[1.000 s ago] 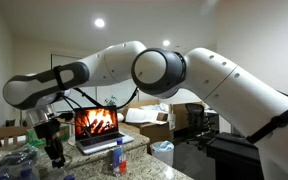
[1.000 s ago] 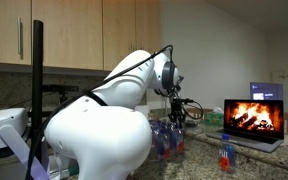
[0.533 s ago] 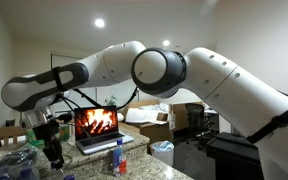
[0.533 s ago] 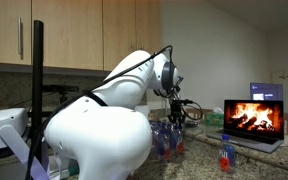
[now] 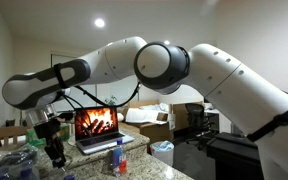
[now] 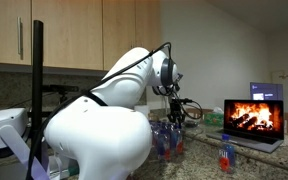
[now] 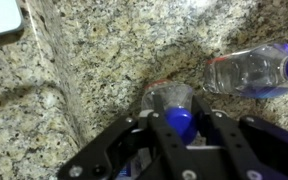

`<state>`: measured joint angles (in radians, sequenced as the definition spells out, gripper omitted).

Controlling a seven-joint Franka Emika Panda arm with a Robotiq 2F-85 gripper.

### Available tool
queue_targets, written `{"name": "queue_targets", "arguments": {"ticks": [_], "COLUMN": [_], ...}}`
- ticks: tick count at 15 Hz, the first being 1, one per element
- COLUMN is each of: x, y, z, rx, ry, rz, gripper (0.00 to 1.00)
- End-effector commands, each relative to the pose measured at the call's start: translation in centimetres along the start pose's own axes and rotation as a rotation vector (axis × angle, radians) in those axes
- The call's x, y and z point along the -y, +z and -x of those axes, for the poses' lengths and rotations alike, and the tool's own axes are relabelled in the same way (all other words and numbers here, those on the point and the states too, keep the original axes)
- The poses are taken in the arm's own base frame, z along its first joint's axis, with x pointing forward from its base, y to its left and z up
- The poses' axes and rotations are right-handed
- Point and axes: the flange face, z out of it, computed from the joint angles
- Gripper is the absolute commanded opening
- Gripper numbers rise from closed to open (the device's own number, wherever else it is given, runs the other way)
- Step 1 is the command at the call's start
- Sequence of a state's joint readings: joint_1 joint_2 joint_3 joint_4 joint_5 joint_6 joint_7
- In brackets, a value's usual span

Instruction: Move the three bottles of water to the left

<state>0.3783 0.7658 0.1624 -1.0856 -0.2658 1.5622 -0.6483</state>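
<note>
Carefully now: the gripper (image 7: 180,128) is clamped on a bottle (image 7: 172,98) at lower centre; lift straight, clearing the neighbouring bottle (image 7: 246,72) at right.

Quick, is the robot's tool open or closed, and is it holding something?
The tool: closed, holding a water bottle near its blue cap.

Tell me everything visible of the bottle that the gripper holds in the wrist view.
The held bottle is small, clear plastic with a blue cap, seen from its cap end. The gripper is shut on it by the cap, one finger each side. Under it is the speckled granite counter; another bottle stands upright close by.
</note>
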Motion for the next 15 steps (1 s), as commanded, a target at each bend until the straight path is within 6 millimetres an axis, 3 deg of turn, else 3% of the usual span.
{"name": "queue_targets", "arguments": {"ticks": [1, 6, 15], "x": [1.0, 1.8, 3.0], "y": [-1.9, -2.3, 1.0], "z": [2.1, 3.3, 3.0], "rx": [-0.017, 0.002, 0.044], "ry": [0.042, 0.045, 0.001], "rz": [0.034, 0.020, -0.020], "gripper": [0.15, 0.15, 0.15]}}
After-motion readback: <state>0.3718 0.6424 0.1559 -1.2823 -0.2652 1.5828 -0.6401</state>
